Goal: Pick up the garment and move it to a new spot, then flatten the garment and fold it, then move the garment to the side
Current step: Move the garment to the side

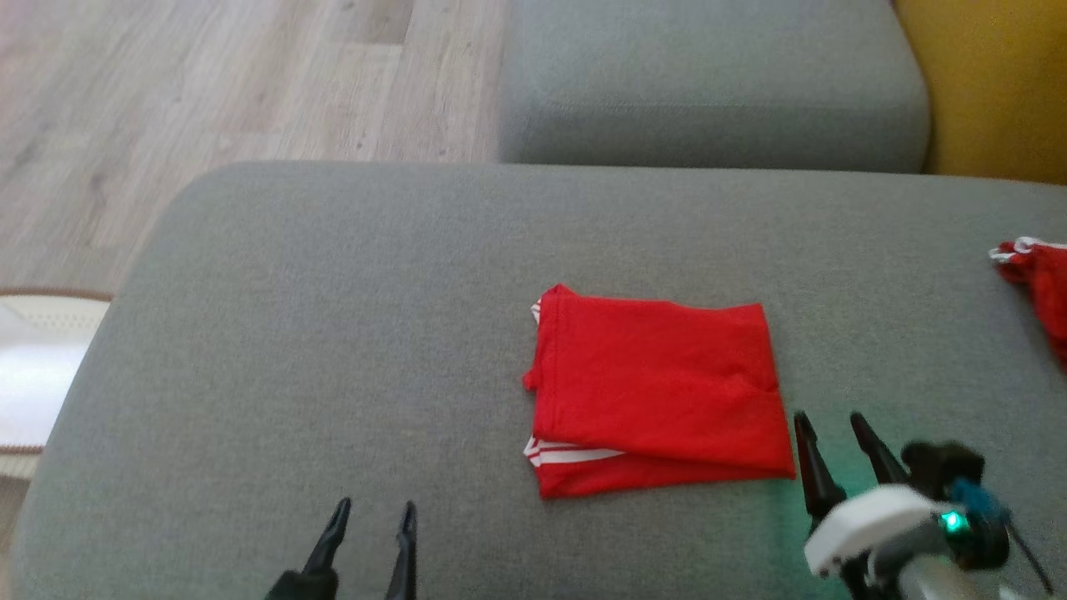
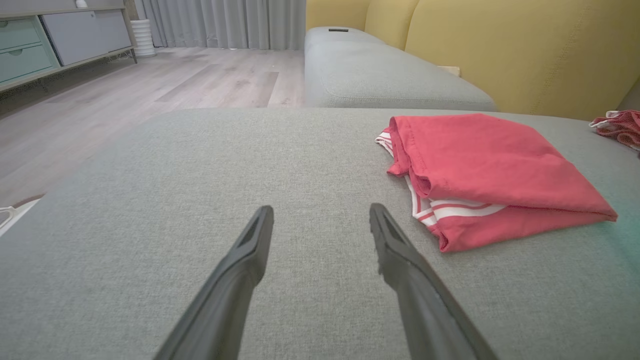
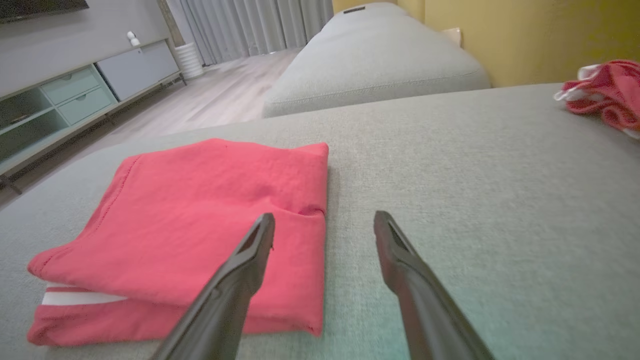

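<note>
garment [image 1: 658, 392] folded, sits mid sofa cushion [image 1: 333, 333] | our right gripper [image 1: 829, 418] spread and empty, just off its right edge, so that's our nearer arm | left gripper [image 1: 375, 504] spread too, well off to the left | side-move looks next

Grey seat cushion [image 1: 333, 333] centre; second grey cushion [image 1: 708, 83] at 12; yellow backrest [image 1: 992, 83] at 1; wood floor [image 1: 208, 83] at 10; crumpled red-white cloth [image 1: 1038, 275] at 3.

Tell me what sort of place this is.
Most likely a home living room: a grey sofa with yellow back cushions, a wooden floor, long curtains and a low cabinet with drawers along the wall.
</note>
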Controlling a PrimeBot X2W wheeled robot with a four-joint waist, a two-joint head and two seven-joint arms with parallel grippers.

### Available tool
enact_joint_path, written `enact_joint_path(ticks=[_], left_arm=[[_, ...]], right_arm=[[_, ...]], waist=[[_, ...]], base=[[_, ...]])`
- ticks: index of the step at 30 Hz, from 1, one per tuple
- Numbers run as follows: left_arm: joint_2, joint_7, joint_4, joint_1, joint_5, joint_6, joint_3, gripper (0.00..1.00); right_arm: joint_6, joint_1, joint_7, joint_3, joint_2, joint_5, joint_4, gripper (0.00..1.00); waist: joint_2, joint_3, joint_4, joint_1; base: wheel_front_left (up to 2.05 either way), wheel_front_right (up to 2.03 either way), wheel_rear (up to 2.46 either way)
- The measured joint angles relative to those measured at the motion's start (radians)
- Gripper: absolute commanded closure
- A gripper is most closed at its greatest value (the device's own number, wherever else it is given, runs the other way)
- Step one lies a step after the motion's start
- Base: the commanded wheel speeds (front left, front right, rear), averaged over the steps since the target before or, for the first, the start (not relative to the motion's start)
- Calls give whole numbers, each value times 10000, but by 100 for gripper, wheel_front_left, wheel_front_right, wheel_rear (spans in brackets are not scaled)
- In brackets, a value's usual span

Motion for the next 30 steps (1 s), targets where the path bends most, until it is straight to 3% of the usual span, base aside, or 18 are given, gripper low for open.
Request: enact_joint_path(ticks=[7, 15, 17, 19, 20, 21, 22, 23, 24, 30], left_arm=[[-6, 0, -2, -556, -12, 161, -585, 0], [-13, 0, 13, -1197, -113, 364, -941, 0], [-15, 0, 15, -1384, -144, 412, -974, 0], [-17, 0, 21, -1529, -238, 470, -1020, 0], [-19, 0, 21, -1577, -276, 537, -1045, 0], [-21, 0, 23, -1620, -274, 545, -1074, 0], [-21, 0, 21, -1643, -276, 579, -1089, 0], [-21, 0, 21, -1646, -276, 623, -1112, 0], [-21, 0, 21, -1646, -276, 631, -1131, 0], [-23, 0, -6, -1701, -382, 717, -1200, 0]], right_arm=[[0, -1823, 1526, 207, -54, 815, 1599, 0], [0, -3414, 2535, 355, -763, 1212, 2851, 0], [0, -3619, 2669, 474, -800, 1218, 3074, 28], [0, -3707, 2694, 639, -805, 1300, 3081, 37], [0, -3761, 2734, 729, -817, 1402, 3066, 54], [0, -3826, 2784, 834, -828, 1517, 3057, 58], [0, -3863, 2867, 955, -836, 1645, 3005, 69], [0, -3876, 2964, 1093, -838, 1802, 2934, 94], [0, -3874, 3047, 1264, -861, 1935, 2846, 100], [2, -3865, 2915, 1808, -1337, 2215, 2556, 100]], waist=[[0, 574, 258, 0], [0, 1491, 583, 1], [0, 1693, 661, 1], [0, 1850, 724, 1], [0, 1913, 744, 1], [0, 1961, 751, 1], [0, 1989, 737, 1], [0, 2006, 701, 1], [0, 2018, 659, 1], [0, 2040, 233, 1]], base=[[0, 0, 0], [0, 0, 0], [0, 0, 0], [0, 0, 0], [0, 0, 0], [0, 0, 0], [0, 0, 0], [0, 0, 0], [0, 0, 0], [0, 0, 0]])
